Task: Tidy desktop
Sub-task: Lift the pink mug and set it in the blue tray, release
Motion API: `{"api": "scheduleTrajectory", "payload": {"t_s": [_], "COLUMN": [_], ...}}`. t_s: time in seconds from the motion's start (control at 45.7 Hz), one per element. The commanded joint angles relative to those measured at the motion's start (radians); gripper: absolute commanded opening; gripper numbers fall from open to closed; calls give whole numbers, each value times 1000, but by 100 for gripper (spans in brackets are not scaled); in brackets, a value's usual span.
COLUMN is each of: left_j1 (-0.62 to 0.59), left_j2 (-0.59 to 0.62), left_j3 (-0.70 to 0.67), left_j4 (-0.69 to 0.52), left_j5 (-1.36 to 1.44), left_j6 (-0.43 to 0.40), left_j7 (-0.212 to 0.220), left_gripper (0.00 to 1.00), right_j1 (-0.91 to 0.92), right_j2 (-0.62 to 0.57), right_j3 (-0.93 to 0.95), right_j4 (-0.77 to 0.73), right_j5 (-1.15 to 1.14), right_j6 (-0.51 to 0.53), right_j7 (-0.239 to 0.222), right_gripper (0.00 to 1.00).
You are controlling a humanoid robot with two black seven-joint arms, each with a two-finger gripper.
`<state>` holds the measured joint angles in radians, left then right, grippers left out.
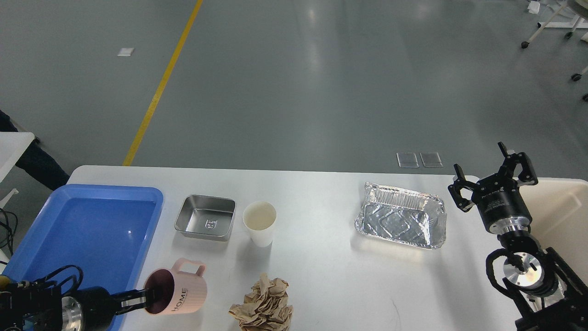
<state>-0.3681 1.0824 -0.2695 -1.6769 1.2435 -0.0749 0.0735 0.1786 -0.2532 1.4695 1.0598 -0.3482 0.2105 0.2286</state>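
The white desktop (321,262) holds a steel tin (205,217), a white paper cup (260,224), a foil tray (400,215) and a crumpled brown paper ball (263,305). My left gripper (143,299), at the bottom left, is shut on the rim of a pink mug (181,288). The mug is tipped on its side with its mouth to the left and its handle up, lifted just off the desktop. My right gripper (492,174) is open and empty, raised to the right of the foil tray.
A blue plastic tray (87,230) lies at the desktop's left end, beside my left arm. A beige bin (562,216) stands off the right end, behind my right arm. The grey floor lies beyond the far edge.
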Motion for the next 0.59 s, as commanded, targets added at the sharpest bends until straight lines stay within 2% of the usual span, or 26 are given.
{"api": "scheduleTrajectory", "payload": {"t_s": [0.0,0.241,0.35,0.438,0.569], "left_j1": [-31,-40,-41,-41,-23], "left_j2": [114,329,407,456,475], "left_j3": [-25,-157,-159,-159,-128], "left_j4": [-35,-86,-84,-84,-81], "left_j5": [-7,-16,-16,-19,-22], "left_j6": [-42,-164,-174,-175,-163], "left_j7": [-7,-35,-40,-61,-47], "left_gripper": [0,0,0,0,0], "right_j1": [4,5,5,7,7], "right_j2": [9,8,8,8,8], "right_j3": [-5,-11,-11,-11,-12], "right_j4": [0,-1,-1,-1,-1], "right_j5": [-2,-2,-2,-2,-2], "right_j6": [0,-2,-2,-2,-2], "right_j7": [0,0,0,0,0], "right_gripper": [100,100,100,100,100]}}
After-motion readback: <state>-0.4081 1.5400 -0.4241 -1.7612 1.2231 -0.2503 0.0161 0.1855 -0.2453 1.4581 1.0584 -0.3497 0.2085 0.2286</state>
